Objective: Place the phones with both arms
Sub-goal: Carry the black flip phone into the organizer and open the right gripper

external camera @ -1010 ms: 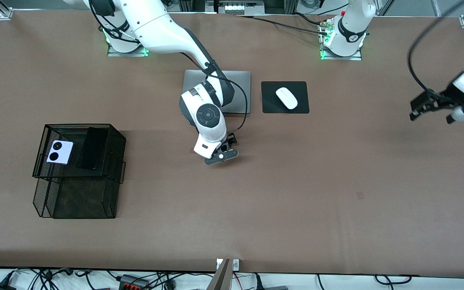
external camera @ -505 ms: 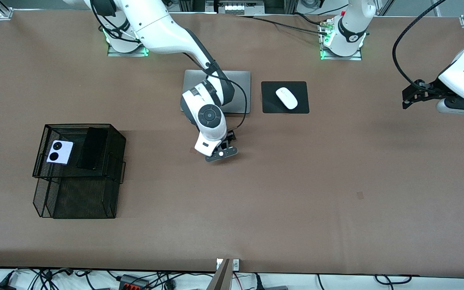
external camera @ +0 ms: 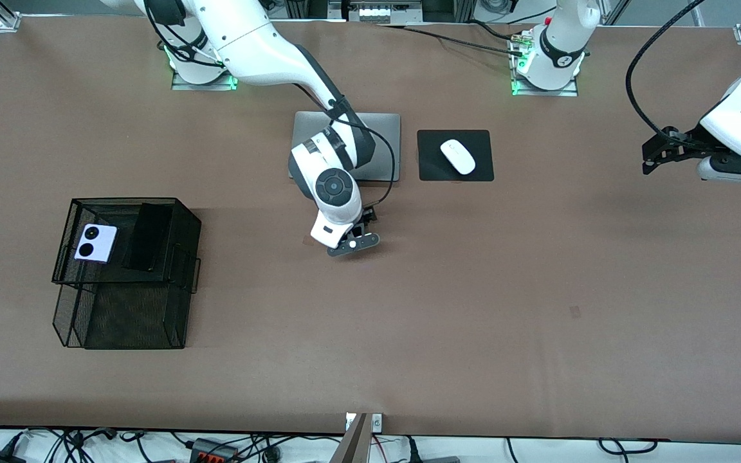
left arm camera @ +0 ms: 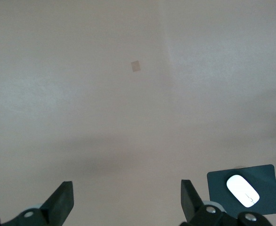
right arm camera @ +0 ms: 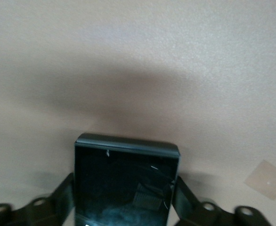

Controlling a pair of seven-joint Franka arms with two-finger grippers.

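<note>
My right gripper (external camera: 351,243) is low at the table's middle, nearer to the front camera than the laptop. In the right wrist view its fingers (right arm camera: 66,190) are open on both sides of a small black glossy phone (right arm camera: 126,179) lying on the brown table. The wrist hides that phone from the front camera. The lilac-white phone (external camera: 95,243) with two black circles and the long black slab phone (external camera: 147,236) lie on the top tier of a black mesh rack (external camera: 181,212). My left gripper (external camera: 657,155) (left arm camera: 126,200) hangs open and empty over the left arm's end of the table.
A silver laptop (external camera: 383,145) lies closed near the bases, partly under the right arm. Beside it a white mouse (external camera: 458,156) (left arm camera: 243,190) sits on a black pad (external camera: 431,170). The rack's lower tier (external camera: 132,321) juts toward the front camera.
The right gripper's fingers have begun to close on the black phone. The left arm moved a little toward the bases a second ago, then stopped.
</note>
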